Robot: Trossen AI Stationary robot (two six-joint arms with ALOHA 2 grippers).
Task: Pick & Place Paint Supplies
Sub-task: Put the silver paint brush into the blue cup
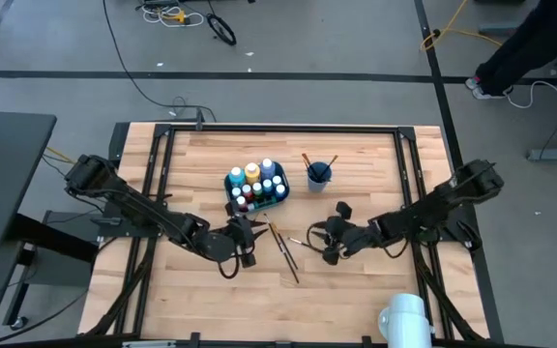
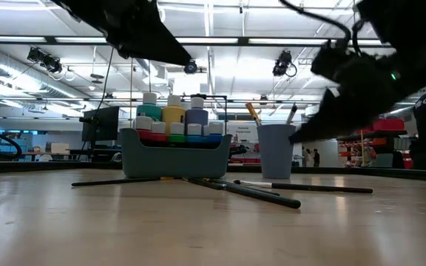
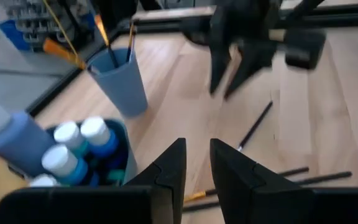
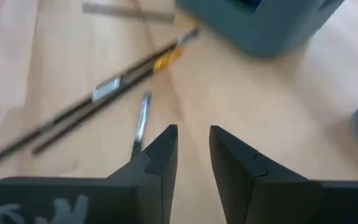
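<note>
**Both arms over loose brushes beside the bin; nothing grasped**

The small white-capped paint bottles stood packed in the teal plastic bin near the middle of the pale wooden surface. Two or three paintbrushes stood in the blue plastic cup just beside the bin. Several thin dark-handled paintbrushes lay loose on the surface in front of the bin, some crossing.

The left end effector hung beside the bin's front corner, fingers parted by a narrow gap, holding nothing. The right end effector hung over bare wood near a brush's silver ferrule, fingers likewise slightly apart and empty.

Risks, as judged:
- The end effectors faced each other near the same brushes; a collision was possible if both went in together.
- The brushes lay flat and thin; fingers could slip over a handle or roll it away.
- Crossed brushes could drag a neighbour along.
- The left end effector, so near the bin, could nudge it.
</note>
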